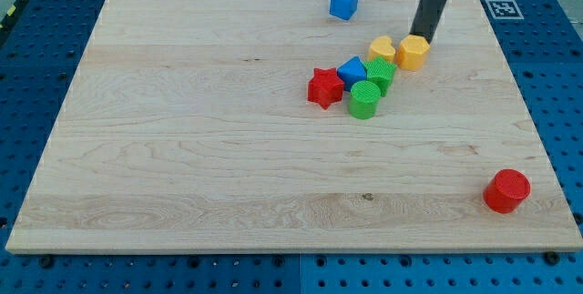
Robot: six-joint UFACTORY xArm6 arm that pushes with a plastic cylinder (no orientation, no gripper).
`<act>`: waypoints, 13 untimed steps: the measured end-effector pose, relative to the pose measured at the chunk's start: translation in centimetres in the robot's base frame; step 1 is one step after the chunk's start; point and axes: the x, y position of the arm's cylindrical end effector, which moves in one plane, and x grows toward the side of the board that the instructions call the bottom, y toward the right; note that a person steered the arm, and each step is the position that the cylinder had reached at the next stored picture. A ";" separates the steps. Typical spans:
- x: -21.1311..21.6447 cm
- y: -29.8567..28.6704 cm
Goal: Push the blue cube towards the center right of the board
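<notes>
The blue cube [343, 2] sits near the view's top edge of the wooden board [182, 148], right of centre. My tip [424, 36] comes down from the view's top and ends right of and below the cube, well apart from it. The tip stands just above the yellow hexagonal block [413, 53], touching or nearly touching its top edge.
A cluster lies below the cube: a yellow heart-like block [382, 50], a second blue block [352, 72], a green block [381, 75], a green cylinder [364, 100] and a red star [324, 87]. A red cylinder [506, 191] stands at the view's bottom right.
</notes>
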 end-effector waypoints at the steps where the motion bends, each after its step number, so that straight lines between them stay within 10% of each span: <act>1: 1.8 -0.5; 3: -3.8 -2.1; 6: -7.0 -21.2; 8: -13.4 -15.3; 10: -2.9 -0.6; 13: 3.4 3.9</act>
